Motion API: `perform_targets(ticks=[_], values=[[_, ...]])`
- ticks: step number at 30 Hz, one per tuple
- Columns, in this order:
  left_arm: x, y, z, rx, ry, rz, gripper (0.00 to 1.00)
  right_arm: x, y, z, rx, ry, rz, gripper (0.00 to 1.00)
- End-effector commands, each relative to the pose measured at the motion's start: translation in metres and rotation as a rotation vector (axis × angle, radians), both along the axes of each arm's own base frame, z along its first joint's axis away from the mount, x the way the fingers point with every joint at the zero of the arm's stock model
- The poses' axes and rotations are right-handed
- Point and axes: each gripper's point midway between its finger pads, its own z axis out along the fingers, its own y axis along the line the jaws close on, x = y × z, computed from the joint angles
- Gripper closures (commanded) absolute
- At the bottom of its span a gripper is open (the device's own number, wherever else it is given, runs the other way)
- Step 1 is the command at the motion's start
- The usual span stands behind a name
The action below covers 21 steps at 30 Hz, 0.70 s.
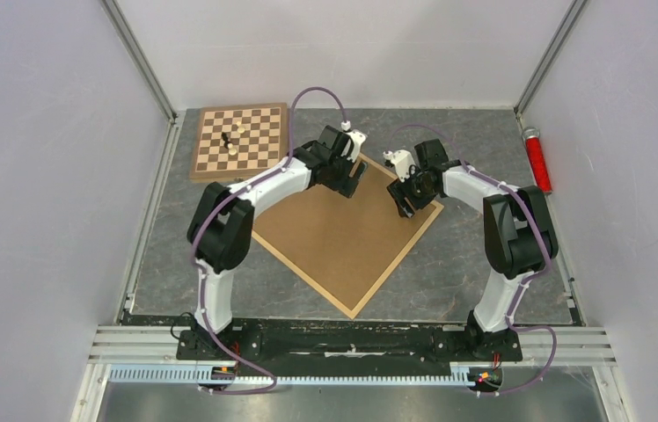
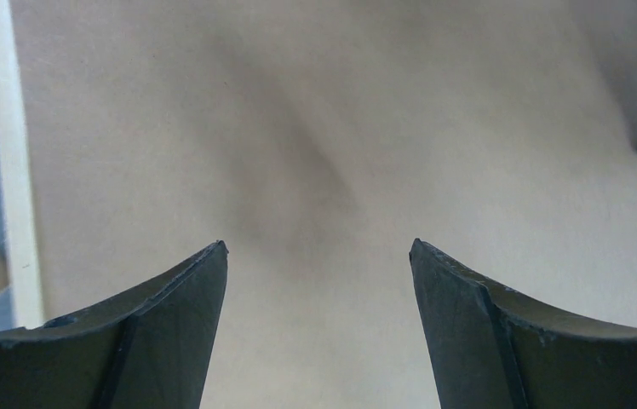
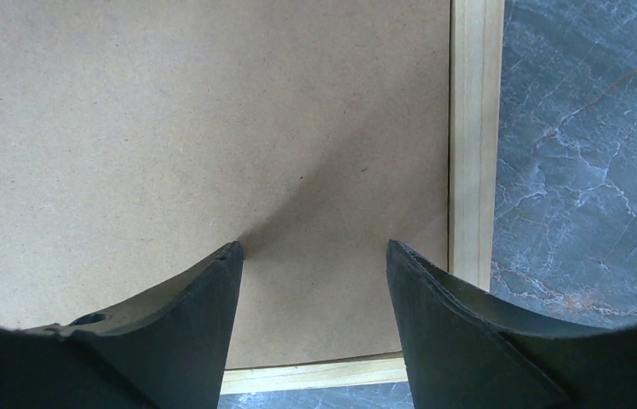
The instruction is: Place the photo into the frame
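I see the frame [image 3: 472,128] lying flat on the table [image 1: 484,264] with the brown board [image 1: 343,233] inside it. My left gripper [image 2: 318,247] and right gripper [image 3: 315,247] hang over that board, both spread wide and holding nothing.

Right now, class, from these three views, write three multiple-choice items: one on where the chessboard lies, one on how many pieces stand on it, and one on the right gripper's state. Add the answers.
1. Where does the chessboard lie?
A. at the far left, apart from the frame
B. inside the frame
C. under the right arm

2. How many pieces stand on it?
A. none
B. three or four
C. five

3. How is the right gripper above the backing board?
A. shut on a photo
B. open and empty
C. shut on the frame's edge

Answers:
1 A, the top view shows grey table between the two.
2 B, at least one dark piece and two light pieces.
3 B, its fingers stand apart with only bare board between them.
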Motion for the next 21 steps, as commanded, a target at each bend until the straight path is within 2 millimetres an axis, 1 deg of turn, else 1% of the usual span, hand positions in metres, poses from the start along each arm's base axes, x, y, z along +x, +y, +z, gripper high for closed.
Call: perform_targets(ticks=[1,3,4,6,12,17,21], values=[[0.026,-0.030,-0.003,-0.192,0.080,0.180,0.15,-0.080,-0.022,-0.073,-0.081,0.318,-0.034,0.34],[0.042,-0.037,-0.002,-0.211,0.057,0.220,0.14,-0.081,-0.020,-0.072,-0.071,0.317,-0.036,0.33],[0.049,-0.036,-0.006,-0.191,0.048,0.246,0.14,-0.082,-0.020,-0.073,-0.067,0.317,-0.039,0.33],[0.062,-0.040,-0.006,-0.187,0.044,0.279,0.15,-0.083,-0.019,-0.072,-0.062,0.314,-0.038,0.33],[0.076,-0.057,-0.021,-0.178,0.070,0.290,0.14,-0.081,-0.016,-0.069,-0.038,0.294,-0.047,0.34],[0.087,-0.066,-0.025,-0.193,0.066,0.307,0.14,-0.085,-0.013,-0.069,-0.010,0.277,-0.043,0.34],[0.095,-0.073,-0.023,-0.196,0.039,0.300,0.14,-0.089,-0.014,-0.069,0.003,0.271,-0.045,0.34]])
